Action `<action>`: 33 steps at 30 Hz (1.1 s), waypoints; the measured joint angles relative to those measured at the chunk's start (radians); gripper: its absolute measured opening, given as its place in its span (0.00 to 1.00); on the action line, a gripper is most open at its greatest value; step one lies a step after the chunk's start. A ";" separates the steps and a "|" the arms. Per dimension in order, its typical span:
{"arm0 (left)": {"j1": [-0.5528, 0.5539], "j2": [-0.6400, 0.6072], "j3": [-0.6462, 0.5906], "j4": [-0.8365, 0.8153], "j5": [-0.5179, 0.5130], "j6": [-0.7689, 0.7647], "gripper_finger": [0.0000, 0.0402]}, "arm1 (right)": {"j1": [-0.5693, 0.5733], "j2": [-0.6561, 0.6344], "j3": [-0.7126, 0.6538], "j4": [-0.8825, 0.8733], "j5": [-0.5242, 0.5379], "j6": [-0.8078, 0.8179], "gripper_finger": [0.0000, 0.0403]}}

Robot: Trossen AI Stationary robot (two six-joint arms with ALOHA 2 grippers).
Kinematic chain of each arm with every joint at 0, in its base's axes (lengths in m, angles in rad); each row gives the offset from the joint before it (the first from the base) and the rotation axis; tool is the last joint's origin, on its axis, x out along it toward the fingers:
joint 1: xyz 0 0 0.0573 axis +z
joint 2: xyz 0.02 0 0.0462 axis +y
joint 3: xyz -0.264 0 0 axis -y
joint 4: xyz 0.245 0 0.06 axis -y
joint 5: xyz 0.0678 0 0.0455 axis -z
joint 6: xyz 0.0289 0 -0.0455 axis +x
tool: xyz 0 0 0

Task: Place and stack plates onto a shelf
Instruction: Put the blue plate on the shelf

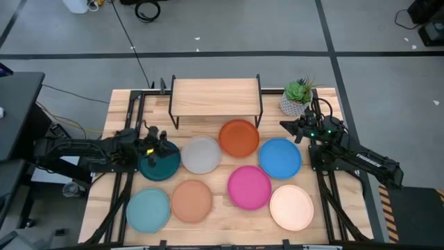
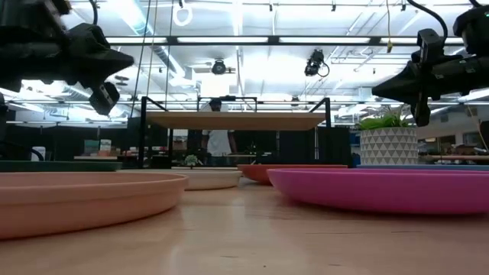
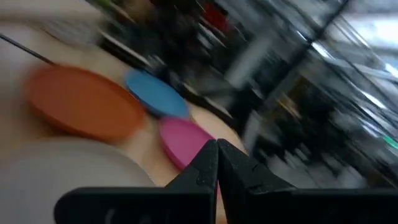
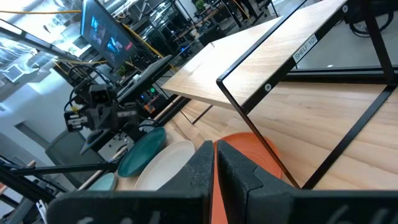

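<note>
- My left hand (image 1: 154, 143) hangs over the dark teal plate (image 1: 161, 167), clear of its surface in the low view; its fingers (image 3: 214, 163) are pressed together with nothing between them.
- My right hand (image 1: 295, 128) hovers just beside the potted plant (image 1: 298, 96), near the worktop's (image 1: 220, 212) far right corner; it too is clenched and empty.
- The shelf (image 1: 216, 96) stands at the far middle of the worktop, its wooden top bare.
- All eight plates lie flat on the worktop in front of the shelf, none on it.
- The orange plate (image 1: 239, 137) sits just before the shelf's right legs, with the grey plate (image 1: 201, 154) to its left and the blue plate (image 1: 280, 157) to its right.
- The near row holds the light blue-green plate (image 1: 148, 210), the tan plate (image 1: 191, 201), the magenta plate (image 1: 249, 187) and the cream plate (image 1: 291, 207).
- The dark teal plate touches or slightly overlaps the grey one; I cannot tell which.
- The shelf's thin black legs (image 4: 261, 155) stand between my right hand and the space under its top.
- A person (image 2: 218, 137) stands in the room beyond the shelf.
</note>
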 joint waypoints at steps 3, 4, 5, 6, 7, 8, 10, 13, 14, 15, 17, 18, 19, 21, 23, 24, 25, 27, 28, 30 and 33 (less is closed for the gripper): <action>0.000 0.000 0.000 -0.001 -0.244 0.012 0.03 | 0.000 0.000 0.000 0.000 0.000 0.000 0.06; 0.001 0.000 0.000 -0.011 -0.317 0.021 0.03 | 0.000 0.000 0.000 0.000 0.000 0.000 0.06; 0.001 0.000 0.000 -0.019 -0.384 0.028 0.03 | 0.000 0.000 0.000 0.000 0.000 0.000 0.06; 0.001 0.000 0.000 -0.022 -0.441 0.031 0.03 | 0.000 0.000 0.000 0.000 0.000 0.000 0.06; 0.001 0.000 0.000 -0.023 -0.490 0.029 0.03 | 0.000 0.000 0.000 0.000 0.000 0.000 0.06; 0.001 0.000 0.000 -0.023 -0.531 0.023 0.03 | 0.000 0.000 0.000 0.000 0.000 0.000 0.06; 0.001 0.000 0.000 -0.023 -0.571 0.018 0.03 | 0.000 0.000 0.000 0.000 0.000 0.000 0.06; 0.000 0.000 0.000 -0.022 -0.569 0.015 0.03 | 0.000 0.000 0.000 0.000 0.000 0.000 0.06; 0.000 0.000 0.000 -0.020 -0.567 0.011 0.03 | 0.000 0.000 0.000 0.000 0.000 0.000 0.06; 0.000 0.000 0.000 -0.017 -0.566 0.001 0.03 | 0.000 0.000 0.000 0.000 0.000 0.000 0.06; 0.000 0.000 0.000 -0.010 -0.566 -0.004 0.03 | 0.000 0.000 0.000 0.000 0.000 0.000 0.06; 0.000 0.000 0.000 -0.004 -0.566 -0.004 0.03 | 0.000 0.000 0.000 0.000 0.000 0.000 0.06; 0.000 0.000 0.000 0.003 -0.566 -0.004 0.03 | 0.000 0.000 0.000 0.000 0.000 0.000 0.06; 0.000 0.000 0.000 0.021 -0.566 -0.006 0.03 | 0.000 0.000 0.000 0.000 0.000 0.000 0.06; 0.000 0.000 0.000 0.052 -0.566 -0.006 0.03 | 0.000 0.000 0.000 0.000 0.000 0.000 0.06; 0.000 0.000 0.000 0.075 -0.566 -0.008 0.03 | 0.000 0.000 0.000 0.000 0.000 0.000 0.06; 0.000 0.000 0.000 0.105 -0.566 -0.022 0.03 | 0.000 0.000 0.000 0.000 0.000 0.000 0.06; 0.000 0.000 0.000 0.174 -0.571 -0.057 0.03 | 0.000 0.000 0.000 0.000 0.000 0.000 0.06; 0.000 0.000 0.000 0.205 -0.576 -0.064 0.03 | 0.000 0.000 0.000 0.000 0.000 0.000 0.06; 0.001 0.000 0.000 0.264 -0.585 -0.086 0.03 | 0.000 0.000 0.000 0.000 0.000 0.000 0.06; 0.001 0.000 0.000 0.349 -0.584 -0.146 0.03 | 0.000 0.000 0.000 0.002 0.000 0.000 0.06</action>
